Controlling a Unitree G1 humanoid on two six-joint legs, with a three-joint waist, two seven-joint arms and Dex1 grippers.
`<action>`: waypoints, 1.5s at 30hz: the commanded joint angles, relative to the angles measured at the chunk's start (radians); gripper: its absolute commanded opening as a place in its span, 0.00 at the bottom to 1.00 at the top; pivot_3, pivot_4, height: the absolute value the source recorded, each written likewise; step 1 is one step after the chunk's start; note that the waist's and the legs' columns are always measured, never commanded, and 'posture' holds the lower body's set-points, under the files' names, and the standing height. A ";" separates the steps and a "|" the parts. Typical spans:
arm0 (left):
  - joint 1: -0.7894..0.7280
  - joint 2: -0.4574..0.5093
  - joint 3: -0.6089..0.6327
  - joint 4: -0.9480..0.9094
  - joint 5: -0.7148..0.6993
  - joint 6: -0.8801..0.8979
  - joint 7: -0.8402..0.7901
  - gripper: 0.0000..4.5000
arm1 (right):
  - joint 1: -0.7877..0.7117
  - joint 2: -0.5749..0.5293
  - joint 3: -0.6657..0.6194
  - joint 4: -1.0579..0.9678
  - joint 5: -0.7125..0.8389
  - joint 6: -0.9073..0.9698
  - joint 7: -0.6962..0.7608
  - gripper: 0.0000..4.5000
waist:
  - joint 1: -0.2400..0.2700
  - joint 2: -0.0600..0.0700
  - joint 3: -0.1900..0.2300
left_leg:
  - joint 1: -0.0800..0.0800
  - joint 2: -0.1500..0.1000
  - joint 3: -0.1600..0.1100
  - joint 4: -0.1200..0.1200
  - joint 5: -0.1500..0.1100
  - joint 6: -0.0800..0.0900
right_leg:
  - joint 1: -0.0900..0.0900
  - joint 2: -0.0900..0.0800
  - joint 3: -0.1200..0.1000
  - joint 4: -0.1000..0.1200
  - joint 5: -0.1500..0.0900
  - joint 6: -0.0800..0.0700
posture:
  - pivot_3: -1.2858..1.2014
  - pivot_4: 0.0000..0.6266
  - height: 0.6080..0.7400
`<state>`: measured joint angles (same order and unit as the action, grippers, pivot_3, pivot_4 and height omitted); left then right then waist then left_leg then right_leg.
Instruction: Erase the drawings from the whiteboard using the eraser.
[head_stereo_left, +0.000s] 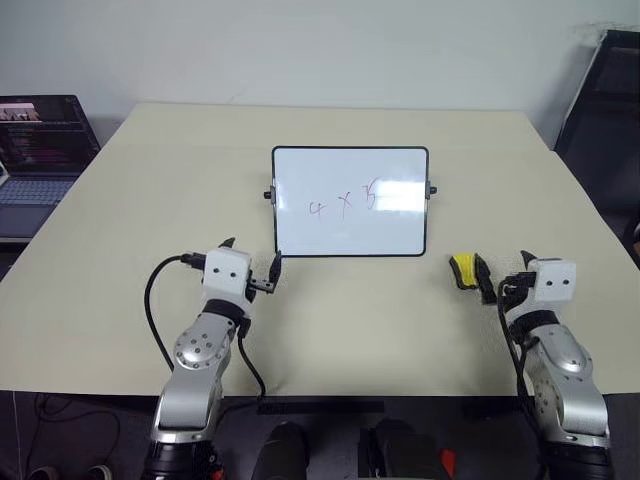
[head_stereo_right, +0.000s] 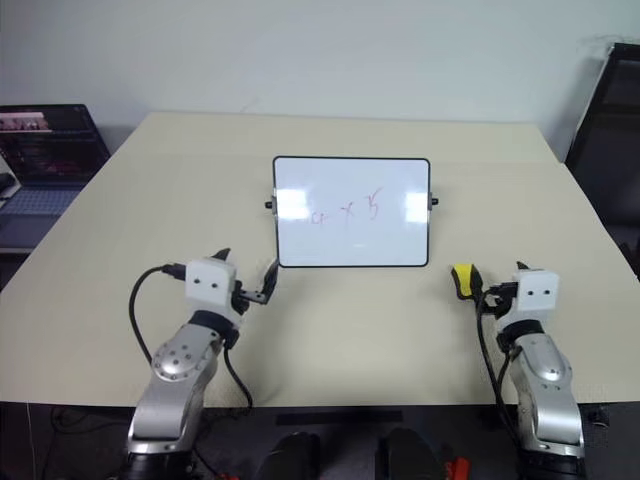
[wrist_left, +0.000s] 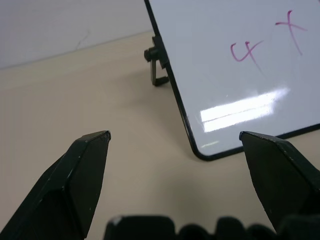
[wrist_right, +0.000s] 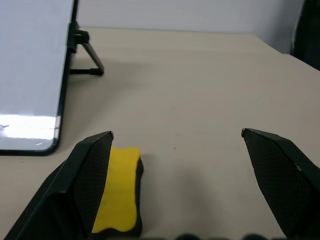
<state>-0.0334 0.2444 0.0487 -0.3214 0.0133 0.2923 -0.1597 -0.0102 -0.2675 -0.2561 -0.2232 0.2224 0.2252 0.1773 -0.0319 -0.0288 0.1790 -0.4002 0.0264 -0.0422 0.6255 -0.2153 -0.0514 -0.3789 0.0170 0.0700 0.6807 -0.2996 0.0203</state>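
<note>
Eraser (head_stereo_left: 464, 270) is lying right of the whiteboard (head_stereo_left: 350, 202), drawings (head_stereo_left: 345, 203) untouched; right gripper (wrist_right: 175, 142) is spreading wide beside it, grasping nothing, probably for pickup.

From my wrist camera: glossy whiteboard (head_stereo_left: 350, 202) throwing glare on a matt beige table (head_stereo_left: 330, 320), beside my gripper's textured black fingers (wrist_right: 90, 180).

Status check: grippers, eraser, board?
Both grippers open, empty. Eraser on table beside right gripper, not grasped. Drawings intact on whiteboard. Nothing in the way.
</note>
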 joint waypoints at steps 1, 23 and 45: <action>0.003 -0.007 0.000 -0.034 0.014 -0.013 0.019 1.00 | 0.001 -0.010 0.006 -0.036 -0.001 0.011 0.007 0.99 | 0.000 0.000 0.000 | 0.000 0.000 0.000 0.000 0.000 0.000 | 0.000 0.000 0.000 0.000 0.000 0.000 | 0.52 0.24 1.00; -0.200 0.417 0.033 0.071 -0.368 -0.004 -0.701 1.00 | -0.028 0.056 0.096 -0.358 0.105 0.352 -0.059 0.99 | -0.001 0.001 0.001 | -0.001 0.001 0.001 -0.001 0.000 0.000 | -0.002 0.000 0.000 0.000 -0.001 -0.001 | 0.52 0.24 1.00; -0.536 0.418 -0.221 0.266 -0.331 -0.047 -1.068 1.00 | -0.233 -0.070 0.021 -0.014 0.078 0.507 -0.039 0.99 | -0.008 0.001 0.001 | -0.009 0.001 0.004 -0.001 -0.001 0.002 | -0.011 0.005 0.000 0.000 0.000 0.000 | 0.52 0.24 1.00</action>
<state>-0.5579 0.6616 -0.1728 -0.0390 -0.3168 0.2694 -1.2173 -0.2199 -0.3289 -0.2164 -0.2247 0.2968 0.7420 0.1314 -0.0403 -0.0280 0.1801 -0.4100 0.0271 -0.0387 0.6244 -0.2164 -0.0496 -0.3905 0.0222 0.0704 0.6812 -0.2988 0.0181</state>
